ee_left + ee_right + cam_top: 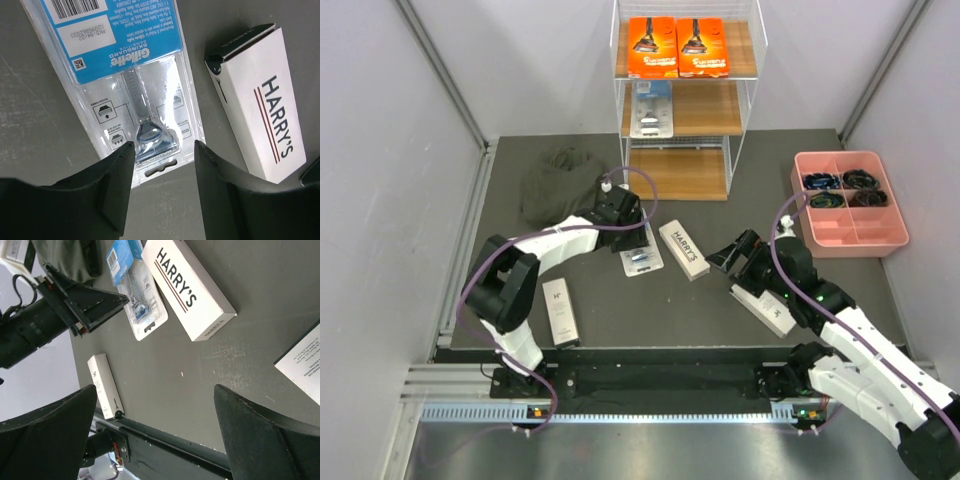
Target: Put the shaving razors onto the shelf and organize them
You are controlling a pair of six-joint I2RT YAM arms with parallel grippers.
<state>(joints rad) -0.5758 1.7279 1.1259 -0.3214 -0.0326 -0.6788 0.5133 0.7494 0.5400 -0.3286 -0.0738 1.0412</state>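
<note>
Left pincer (pixel 163 145) half-spread over glossy clear blister pack (pixel 135 100) at tabletop (pixel 40 125) centre, not grasping. Right pincer (pixel 155 390) wide, released. Slim matte white box (pixel 260 100) alongside.

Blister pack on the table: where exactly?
Top view: blister pack lies centre-left on the table, under the left gripper, HARRY'S box just right.
</note>
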